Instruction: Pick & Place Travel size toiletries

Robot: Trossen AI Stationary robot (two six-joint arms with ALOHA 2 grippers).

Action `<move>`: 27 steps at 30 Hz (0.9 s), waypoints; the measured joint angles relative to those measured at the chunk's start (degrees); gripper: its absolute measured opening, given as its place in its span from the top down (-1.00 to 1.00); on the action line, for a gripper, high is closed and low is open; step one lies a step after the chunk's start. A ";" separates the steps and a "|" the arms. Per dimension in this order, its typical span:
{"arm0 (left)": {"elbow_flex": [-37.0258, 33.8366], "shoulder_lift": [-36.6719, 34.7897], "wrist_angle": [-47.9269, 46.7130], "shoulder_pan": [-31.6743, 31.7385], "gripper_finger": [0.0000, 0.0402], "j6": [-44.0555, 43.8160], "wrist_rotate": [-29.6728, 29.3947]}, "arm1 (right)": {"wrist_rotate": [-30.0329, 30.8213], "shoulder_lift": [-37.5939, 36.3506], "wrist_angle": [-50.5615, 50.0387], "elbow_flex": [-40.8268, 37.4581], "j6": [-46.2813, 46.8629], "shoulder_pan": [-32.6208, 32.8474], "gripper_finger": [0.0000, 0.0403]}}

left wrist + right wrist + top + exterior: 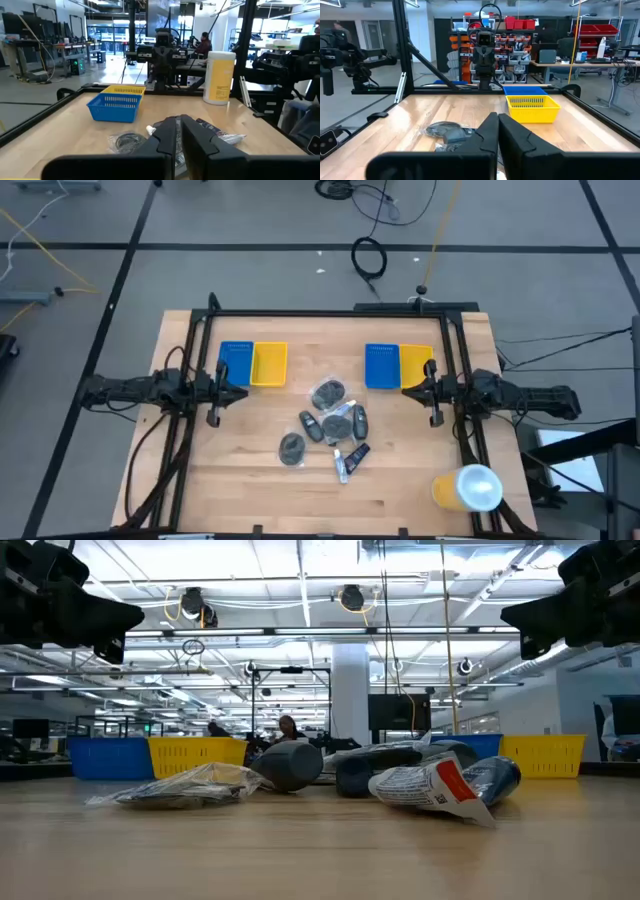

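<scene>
While toiletries (330,430) lie mid-table, both tray pairs (253,364) hold nothing.

No text is legible; print on the yellow canister (219,77) label is too small to read.

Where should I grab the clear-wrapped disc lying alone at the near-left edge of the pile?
Probably top-down on the wrapped disc, fingers straddling its round body. It lies flat, apart from the other toiletries, so there is room around it. The left gripper is nearer.
</scene>
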 joint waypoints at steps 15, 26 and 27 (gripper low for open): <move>0.00 -0.01 -0.02 -0.02 0.86 0.01 0.00 | 0.00 1.04 -0.17 0.00 0.00 -0.04 0.98; 0.00 0.00 -0.01 -0.02 0.86 0.01 0.00 | 0.02 1.14 0.02 0.00 0.00 -0.04 0.98; 0.00 0.00 0.00 -0.02 0.86 0.00 0.00 | 0.01 1.14 0.01 -0.02 0.00 -0.04 0.98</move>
